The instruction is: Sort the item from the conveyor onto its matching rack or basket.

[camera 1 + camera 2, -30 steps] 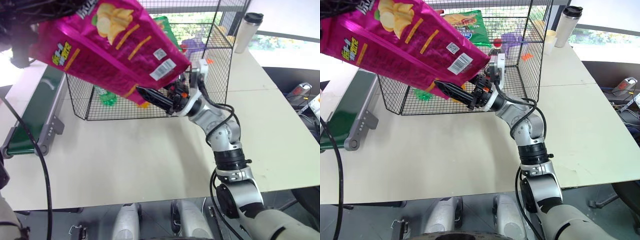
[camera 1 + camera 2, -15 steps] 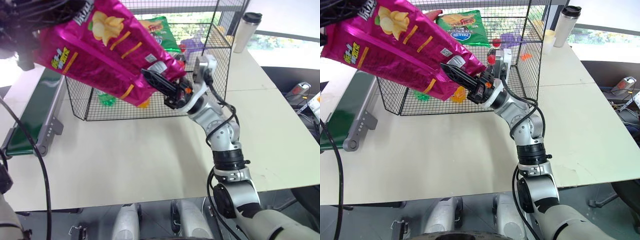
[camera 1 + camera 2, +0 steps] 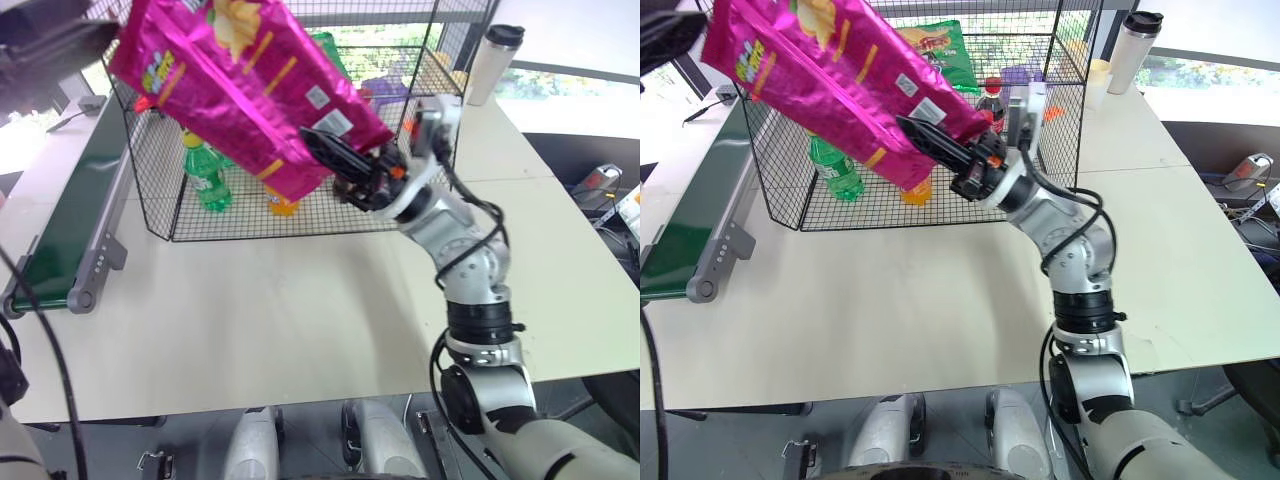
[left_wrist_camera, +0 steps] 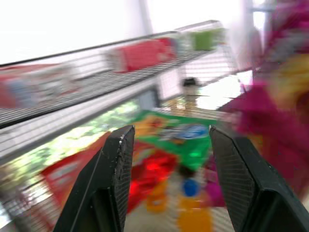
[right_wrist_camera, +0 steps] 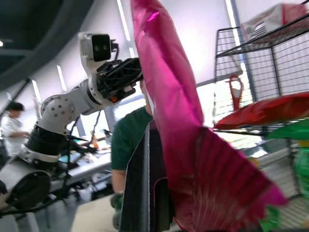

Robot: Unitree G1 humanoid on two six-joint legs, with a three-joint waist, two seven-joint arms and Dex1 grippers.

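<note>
Since a second ago: bag [image 3: 250, 95] carried up and toward the rack [image 3: 300, 215], left gripper [image 4: 166, 159] swung off it to the left, right gripper [image 3: 930, 140] moved from under the bag's lower edge onto its barcode corner.

Now held aloft, tilted, above the table [image 3: 250, 310] and in front of the rack's near mesh wall; upper end near the top of the head views, lower corner pinched between the right gripper's black fingers [image 5: 145, 193]. Clamped shut on the bag's crimped bottom seam, as seen in the right wrist view, with the pink foil rising past the fingers.

Left gripper released, jaws standing apart with nothing between them; facing the rack's inside, where a green bag [image 4: 178, 135], red bags and bottle caps show blurred beyond the fingers. Bag's pink edge just off to one side of that view, not touching the fingers.

Inside the rack, on the mesh floor: green bottle [image 3: 205, 175], orange bottle partly hidden behind the bag, dark bottle with red cap [image 3: 990, 98]. Green bag lying farther back in the rack [image 3: 940, 50].

Conveyor [image 3: 75, 215] running along the table's left side, belt bare. Tumbler [image 3: 495, 62] standing on the table past the rack's right corner. Person in a green shirt [image 5: 128, 140] seen in the right wrist view, beyond the bag.
</note>
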